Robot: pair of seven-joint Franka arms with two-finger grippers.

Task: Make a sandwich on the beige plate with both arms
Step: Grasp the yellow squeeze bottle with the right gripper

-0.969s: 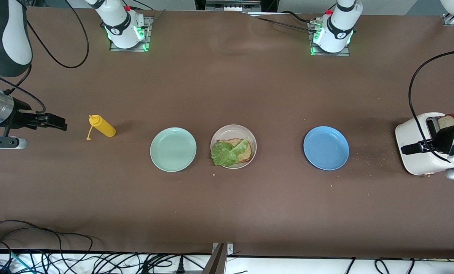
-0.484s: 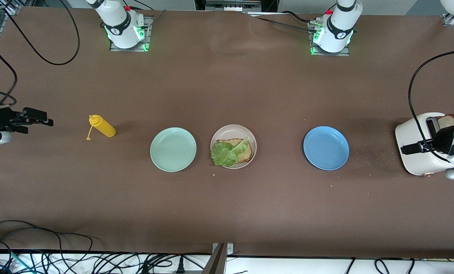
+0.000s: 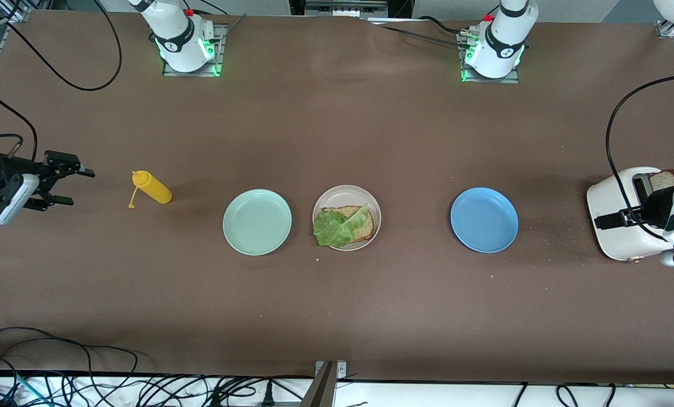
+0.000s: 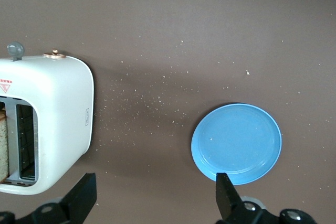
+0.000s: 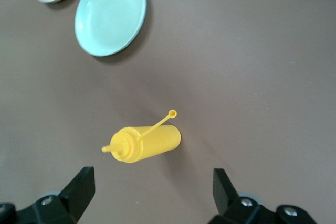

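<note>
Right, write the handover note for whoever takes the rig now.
Left tool: open, empty, over the white toaster, which holds a bread slice.
Right tool: open, empty, near the yellow squeeze bottle at the right arm's end of the table.
Beige plate: between the mint green plate and blue plate, carrying one bread slice with a lettuce leaf on top.
Left: top slice not yet on.

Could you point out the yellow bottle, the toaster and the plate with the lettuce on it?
yellow bottle (image 3: 155, 188), front view, middle of its body.
toaster (image 3: 613, 217), front view, its white side wall.
beige plate (image 3: 345, 190), front view, bare rim near the bread.
</note>
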